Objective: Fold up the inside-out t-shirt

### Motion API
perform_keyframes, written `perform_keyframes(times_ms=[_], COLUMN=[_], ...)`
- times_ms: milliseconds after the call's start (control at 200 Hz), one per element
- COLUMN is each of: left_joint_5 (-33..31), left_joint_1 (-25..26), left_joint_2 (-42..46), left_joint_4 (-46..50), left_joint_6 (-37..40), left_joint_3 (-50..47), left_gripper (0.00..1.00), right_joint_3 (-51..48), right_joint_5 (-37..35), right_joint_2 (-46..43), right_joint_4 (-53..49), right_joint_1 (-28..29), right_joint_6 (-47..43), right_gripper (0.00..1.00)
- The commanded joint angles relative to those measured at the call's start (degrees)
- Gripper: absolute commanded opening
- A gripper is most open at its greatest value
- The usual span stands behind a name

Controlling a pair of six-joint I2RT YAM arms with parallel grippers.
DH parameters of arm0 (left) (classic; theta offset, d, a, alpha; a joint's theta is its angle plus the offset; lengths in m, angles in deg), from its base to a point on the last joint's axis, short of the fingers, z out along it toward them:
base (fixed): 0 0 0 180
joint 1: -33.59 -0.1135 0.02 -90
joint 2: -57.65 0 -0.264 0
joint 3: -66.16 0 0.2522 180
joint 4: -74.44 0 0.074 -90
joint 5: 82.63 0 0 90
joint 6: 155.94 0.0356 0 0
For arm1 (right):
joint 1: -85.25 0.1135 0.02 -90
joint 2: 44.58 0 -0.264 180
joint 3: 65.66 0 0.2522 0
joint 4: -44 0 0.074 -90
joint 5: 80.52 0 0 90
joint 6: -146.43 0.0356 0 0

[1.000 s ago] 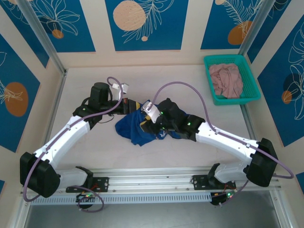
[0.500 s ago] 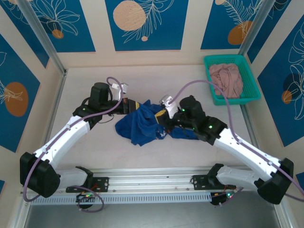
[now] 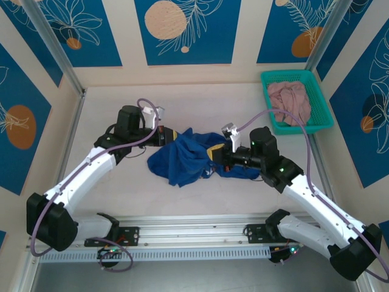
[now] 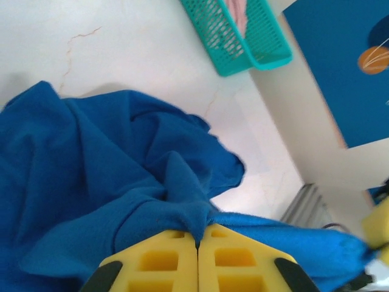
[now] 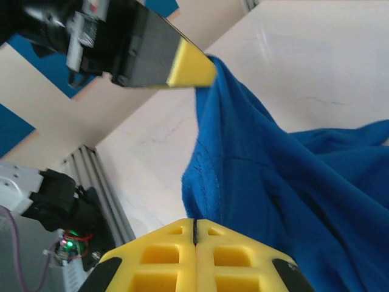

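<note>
Shirt position: The royal-blue soft cloth t-shirt [image 3: 182, 161] lies bunched in the middle of the pale desk [image 3: 200, 109], between the 2 arms.
Left pincer: The left pincer [image 4: 197, 242] is clenched on a fold at the shirt's left side, with cloth nipped at the tips of its yellow pads.
Right pincer: The right pincer [image 5: 194, 226] is clenched on a fold at the shirt's right side.
Step in hand: Judged to be spreading the bundle flat before any fold is made.
Technique: Draw the 2 pincers apart evenly and high over the desk until the span between them goes taut. Both bites look thin, so pull gently. Which edge is held, hem or sleeve, cannot be told.
Surroundings: A teal plastic mesh basket [image 3: 302, 129] in the far right corner holds a dusty-pink garment [image 3: 290, 102], well apart from the shirt.
Obstructions: The basket does not limit the right arm's outward travel. The remaining cloth lies crumpled under the span and may drag.
</note>
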Motion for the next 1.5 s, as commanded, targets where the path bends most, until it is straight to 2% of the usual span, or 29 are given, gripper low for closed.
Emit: perform_keyframes(times_ms=[0, 155, 235, 320, 460, 640, 770, 975, 1135, 1240, 1320, 1395, 1490], left_joint_5=[-7.90, -21.08, -24.19, -24.29, -22.36, -19.45, -20.83, -25.30, -27.36, -30.99, -32.39, -31.93, -29.53], left_joint_1=[1.98, 3.16, 4.08, 6.22, 12.65, 19.51, 20.24, 20.14, 20.14, 19.98, 19.81, 19.58, 19.01], left_joint_2=[-1.89, 0.52, 4.48, 9.36, 14.84, 12.13, 6.99, 1.80, -0.92, -2.03, -3.01, -3.89, -3.55], left_joint_4=[5.47, 7.50, 6.06, 3.77, -1.01, -6.14, -6.31, -6.85, -6.63, -6.19, -5.93, -5.08, -2.74], left_joint_6=[6.12, 7.99, 8.45, 8.74, 8.75, 10.26, 10.24, 10.78, 11.42, 11.26, 11.31, 11.86, 13.11], left_joint_3=[1.44, -1.12, -3.80, -6.84, -10.48, -9.72, -6.03, -1.51, 0.69, 1.54, 2.51, 3.42, 4.54], left_gripper=[0.12, 0.30, 0.38, 0.43, 0.47, 0.47, 0.48, 0.57, 0.60, 0.59, 0.53, 0.42, 0.19], right_joint_3=[1.40, 3.80, 4.18, 4.24, 4.39, 4.78, 4.41, 3.56, 3.21, 3.08, 3.00, 2.95, 3.70], right_joint_5=[4.33, 3.64, 3.55, 3.07, 2.83, 3.10, 3.23, 3.08, 3.10, 3.32, 3.11, 2.34, -1.00], right_joint_2=[2.11, 4.79, 5.58, 6.24, 7.14, 7.56, 7.29, 6.33, 5.89, 5.80, 5.58, 5.13, 4.22], right_joint_4=[8.40, 10.54, 11.37, 11.68, 11.74, 11.33, 11.18, 11.01, 10.71, 10.86, 10.85, 10.22, 7.08], right_joint_1=[-0.24, -0.38, -0.42, -0.42, -0.60, -0.95, -1.04, -1.19, -1.47, -1.65, -1.82, -1.83, -1.79], right_joint_6=[6.85, 9.68, 10.60, 11.15, 11.19, 10.97, 11.07, 11.08, 10.91, 10.81, 10.73, 9.95, 6.86], right_gripper=[0.00, 0.00, 0.00, 0.00, 0.00, 0.00, 0.00, 0.00, 0.00, 0.00, 0.00, 0.00, 0.00])
